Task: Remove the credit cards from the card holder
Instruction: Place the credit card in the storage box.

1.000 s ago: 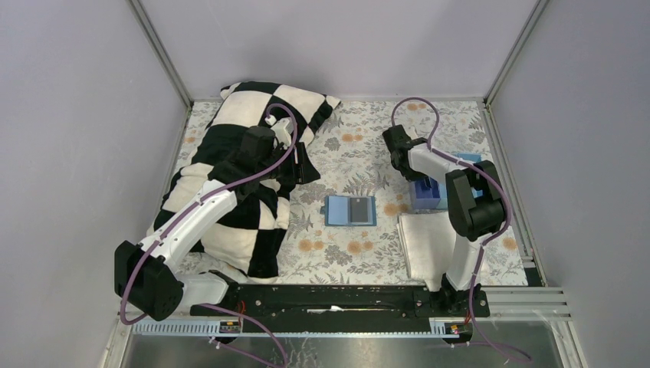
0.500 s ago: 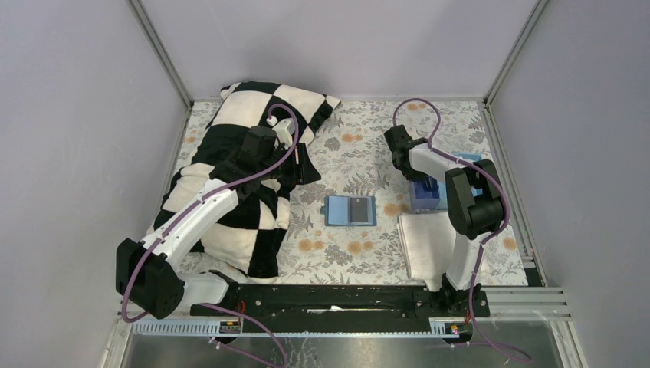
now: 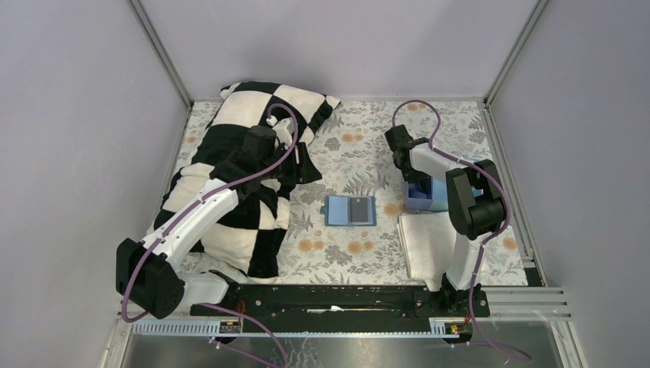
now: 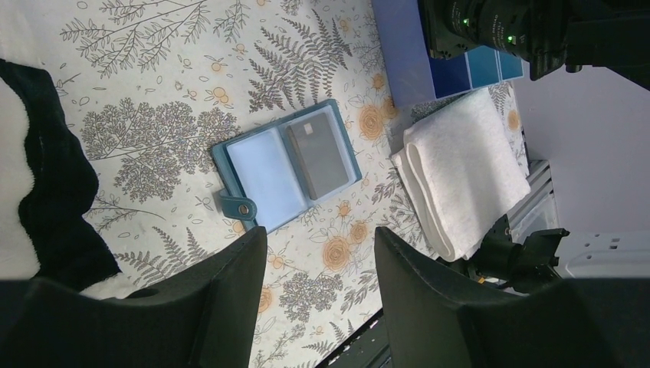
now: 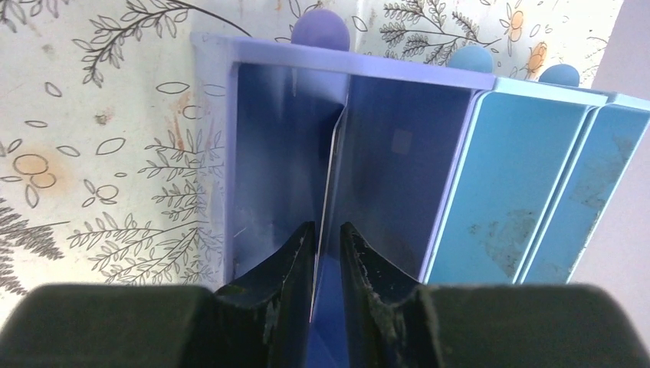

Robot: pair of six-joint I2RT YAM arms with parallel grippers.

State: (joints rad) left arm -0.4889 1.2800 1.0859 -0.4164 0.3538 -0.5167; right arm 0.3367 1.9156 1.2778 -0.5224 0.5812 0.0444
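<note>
Right wrist view: the right gripper (image 5: pixel 323 230) stands over the darkest compartment of the blue tray (image 5: pixel 283 65). Its jaws are parted by a narrow gap. A thin card (image 5: pixel 335 153), seen edge-on, stands upright in that compartment and runs down between the two fingertips. Blue shows on either side of its edge, so no firm clamp is evident.

Left wrist view: the left gripper (image 4: pixel 318 234) is roughly half open, with nothing between its fingers. The card holder (image 4: pixel 264 172) lies opened flat on the floral cloth (image 4: pixel 153 115), ahead of the fingertips and well apart from them. A grey credit card (image 4: pixel 318 157) sits in its right-hand pocket; the other pocket shows pale. A folded white towel (image 4: pixel 467 172) lies to the right of this gripper.
</note>
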